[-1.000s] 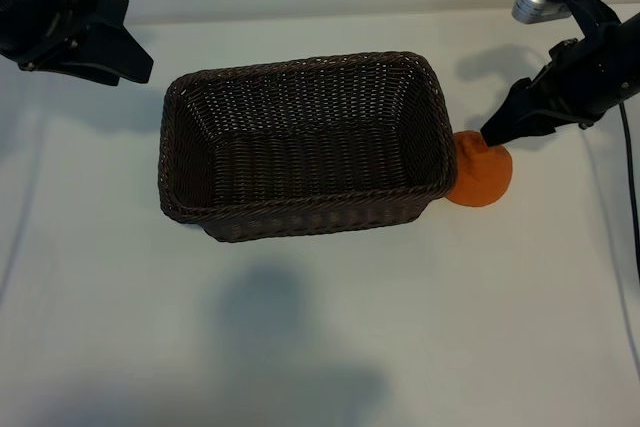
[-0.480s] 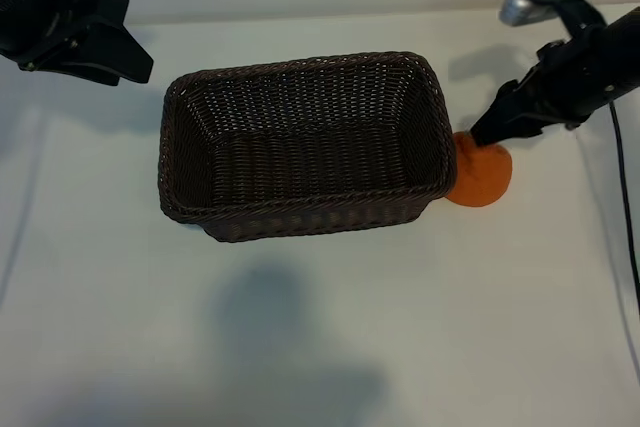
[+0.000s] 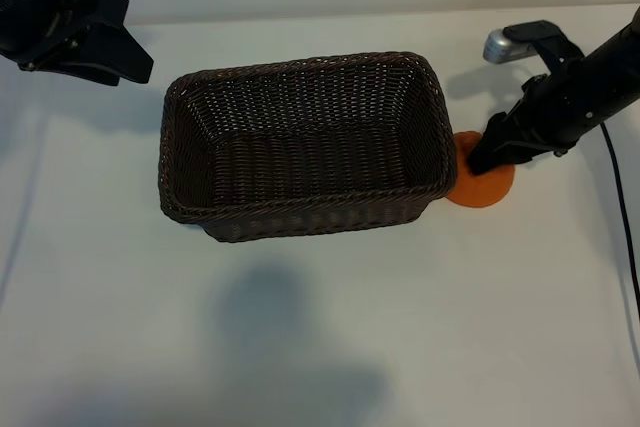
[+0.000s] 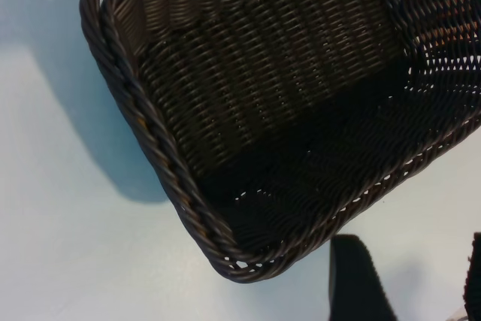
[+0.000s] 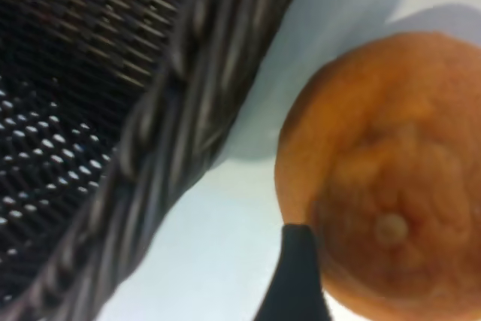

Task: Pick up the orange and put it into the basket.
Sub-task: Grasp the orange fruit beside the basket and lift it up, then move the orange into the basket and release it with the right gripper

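The orange (image 3: 486, 189) lies on the white table, just off the right end of the dark brown wicker basket (image 3: 300, 209). My right gripper (image 3: 481, 158) is down over the orange and open. In the right wrist view one dark finger (image 5: 299, 276) stands against the side of the orange (image 5: 383, 178) that faces the basket rim (image 5: 188, 110); the other finger is out of view. My left gripper (image 3: 122, 57) is parked at the far left, open and holding nothing. Its wrist view looks into a corner of the basket (image 4: 143, 110), which has nothing in it.
The white table's far edge runs behind the basket. A black cable (image 3: 622, 207) hangs from the right arm along the right side. Open table surface lies in front of the basket.
The right gripper has come down and toward the basket, onto the orange, and now covers more of it. The orange, the basket and the left arm have stayed put.
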Motion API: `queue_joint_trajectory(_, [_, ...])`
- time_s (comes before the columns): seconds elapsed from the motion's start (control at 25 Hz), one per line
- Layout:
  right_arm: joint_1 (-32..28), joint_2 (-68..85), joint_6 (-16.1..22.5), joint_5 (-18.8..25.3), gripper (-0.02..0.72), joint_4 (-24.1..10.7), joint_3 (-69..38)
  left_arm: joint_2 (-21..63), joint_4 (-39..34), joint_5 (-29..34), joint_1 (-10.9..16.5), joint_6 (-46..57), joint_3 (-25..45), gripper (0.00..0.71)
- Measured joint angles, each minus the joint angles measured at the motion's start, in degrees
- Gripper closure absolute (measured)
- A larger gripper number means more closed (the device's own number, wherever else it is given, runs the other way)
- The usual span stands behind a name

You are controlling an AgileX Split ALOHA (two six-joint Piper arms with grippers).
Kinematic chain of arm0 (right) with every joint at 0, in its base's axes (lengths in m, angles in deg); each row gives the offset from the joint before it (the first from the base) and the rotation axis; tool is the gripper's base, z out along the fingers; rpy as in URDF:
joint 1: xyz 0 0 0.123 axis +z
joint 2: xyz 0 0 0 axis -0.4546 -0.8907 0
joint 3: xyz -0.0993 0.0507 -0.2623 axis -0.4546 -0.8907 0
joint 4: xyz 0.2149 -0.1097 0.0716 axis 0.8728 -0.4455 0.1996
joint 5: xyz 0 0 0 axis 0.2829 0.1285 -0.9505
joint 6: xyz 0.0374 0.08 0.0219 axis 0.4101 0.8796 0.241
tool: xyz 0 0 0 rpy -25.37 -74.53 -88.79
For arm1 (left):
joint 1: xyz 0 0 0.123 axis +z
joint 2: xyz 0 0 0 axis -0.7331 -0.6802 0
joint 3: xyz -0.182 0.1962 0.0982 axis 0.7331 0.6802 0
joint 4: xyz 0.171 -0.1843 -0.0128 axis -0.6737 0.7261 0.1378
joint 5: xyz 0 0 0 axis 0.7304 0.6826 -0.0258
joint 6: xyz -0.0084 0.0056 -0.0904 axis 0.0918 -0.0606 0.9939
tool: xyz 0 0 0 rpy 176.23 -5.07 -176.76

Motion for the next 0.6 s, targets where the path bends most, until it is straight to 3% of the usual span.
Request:
queue_joint_trajectory(0.12, [0.0, -0.1, 0.2, -0.3, 0.168, 0.1, 0.0, 0.0, 0.0, 0.0, 0.0, 0.0, 0.0, 0.305])
queue_joint_trajectory(0.2, [0.0, -0.1, 0.9, -0.8, 0.232, 0.1, 0.0, 0.0, 0.0, 0.0, 0.0, -0.1, 0.0, 0.305])
queue_joint_trajectory(0.24, [0.0, -0.1, 1.5, -1.1, 0.279, 0.1, 0.0, 0.0, 0.0, 0.0, 0.0, -0.2, 0.0, 0.305])
queue_joint_trajectory(0.4, [0.0, -0.1, 3.1, -1.6, 0.582, 0.2, 0.0, 0.0, 0.0, 0.0, 0.0, -0.2, 0.0, 0.305])
queue_joint_trajectory(0.44, [0.0, -0.1, 3.2, -1.6, 0.623, 0.2, 0.0, 0.0, 0.0, 0.0, 0.0, -0.2, 0.0, 0.305])
queue_joint_trajectory(0.6, [0.0, -0.1, 3.5, -1.6, 0.659, 0.2, 0.1, 0.0, 0.0, 0.0, 0.0, -0.2, 0.0, 0.305])
